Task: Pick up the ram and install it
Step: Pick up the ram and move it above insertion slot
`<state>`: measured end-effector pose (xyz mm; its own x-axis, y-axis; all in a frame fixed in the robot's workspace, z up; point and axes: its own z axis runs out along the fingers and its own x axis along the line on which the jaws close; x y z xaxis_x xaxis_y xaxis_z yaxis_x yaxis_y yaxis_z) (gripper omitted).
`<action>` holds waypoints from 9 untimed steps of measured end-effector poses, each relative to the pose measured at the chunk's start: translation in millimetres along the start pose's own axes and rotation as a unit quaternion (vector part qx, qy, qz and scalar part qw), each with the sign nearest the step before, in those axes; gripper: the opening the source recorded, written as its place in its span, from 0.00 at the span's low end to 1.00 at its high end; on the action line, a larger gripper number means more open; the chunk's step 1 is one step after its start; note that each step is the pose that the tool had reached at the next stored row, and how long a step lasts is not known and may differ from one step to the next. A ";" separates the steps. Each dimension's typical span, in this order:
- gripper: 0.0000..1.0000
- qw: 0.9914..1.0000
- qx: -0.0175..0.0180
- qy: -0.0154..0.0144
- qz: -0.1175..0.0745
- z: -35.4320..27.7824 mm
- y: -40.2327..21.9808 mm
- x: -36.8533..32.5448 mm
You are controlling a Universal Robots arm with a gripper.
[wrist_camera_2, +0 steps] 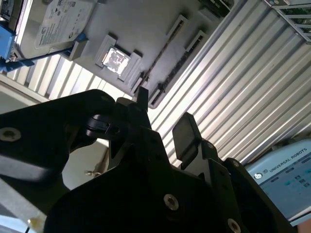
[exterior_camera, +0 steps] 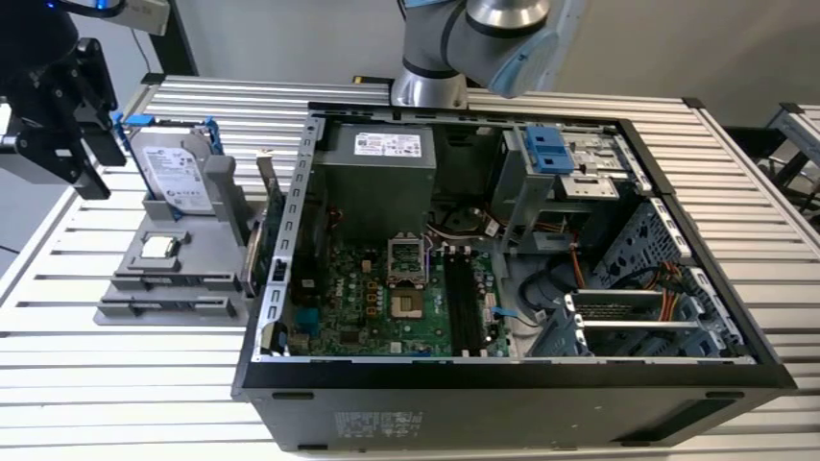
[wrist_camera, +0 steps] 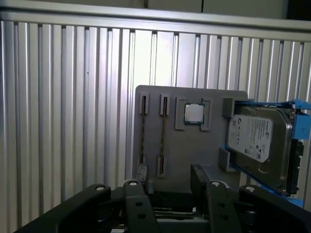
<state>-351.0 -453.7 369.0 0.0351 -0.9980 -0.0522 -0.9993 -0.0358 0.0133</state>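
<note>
Two thin ram sticks stand on edge in the slots of a grey holder; one ram stick lies beside the other. In the second wrist view the same ram shows as thin dark lines in the holder's slots. My gripper hangs above the holder's near end, open, with nothing between its black fingers. In the exterior view the gripper is high at the exterior view's left, over the holder. The open computer case shows black memory slots on its motherboard.
The holder also carries a silver hard drive with blue rails and a small square processor chip. A green expansion card stands between holder and case. Everything rests on a ribbed aluminium table. The arm's base stands behind the case.
</note>
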 end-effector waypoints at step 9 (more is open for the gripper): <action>1.00 1.000 -0.001 0.012 0.000 11.4 -1.7 0.5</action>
<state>-349.5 -453.6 357.6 0.0356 -0.9990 -0.0283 -0.9992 -0.0360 0.0157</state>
